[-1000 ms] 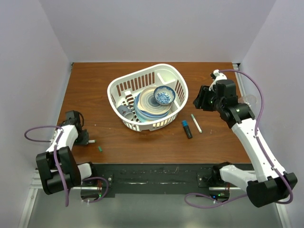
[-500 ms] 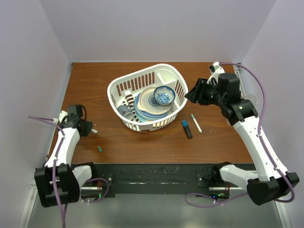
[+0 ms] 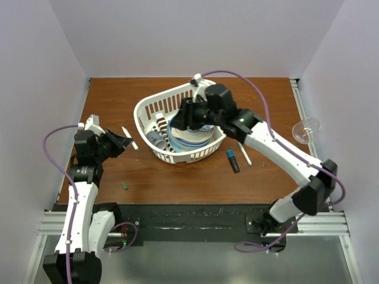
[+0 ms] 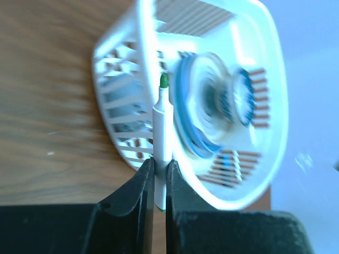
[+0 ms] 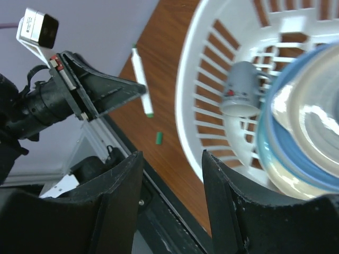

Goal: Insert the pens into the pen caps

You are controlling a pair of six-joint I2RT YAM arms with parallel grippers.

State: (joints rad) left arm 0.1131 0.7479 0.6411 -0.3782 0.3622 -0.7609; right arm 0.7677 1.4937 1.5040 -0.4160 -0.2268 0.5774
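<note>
- L gripper [image 4: 160, 168]: jaws pinched tight on a white pen [image 4: 161, 121], gripped near its back end. The green tip [image 4: 163, 80] points up, twd the wrist cam's side.
- Top view: L gripper [image 3: 125, 141] sits at the table's left side. The white pen [image 3: 129, 136] sticks out across the fingertips, just left of the basket [image 3: 142, 112] and apart from it. It's well above the wood.
- R gripper [image 5: 172, 154]: fingers [image 5: 124, 185] abt halfway apart w/ nothing between them, so I've got no hold on anything there.
- Top view puts the R gripper [image 3: 183, 115] over the basket's inside, above the stacked plates [image 3: 183, 141].
- R wrist cam looks down past the basket rim [image 5: 190, 79]. It shows a grey cup [image 5: 241, 95] lying inside by the plates [image 5: 307, 132], plus the L gripper [image 5: 143, 89] w/ its pen [image 5: 142, 87] beyond.
- Green cap [image 3: 125, 185]: loose on the table [image 3: 177, 177], twd the arm bases from the held pen, apart from both grippers. It's also seen in the R wrist cam [image 5: 158, 138], just outside the basket.
- Black marker [image 3: 233, 160], blue end twd the basket, and the other white pen [image 3: 244, 153] lie side by side on the wood just right of the basket. I see a gap between them.
- Clear glass [image 3: 305, 129] sits at the far right edge.
</note>
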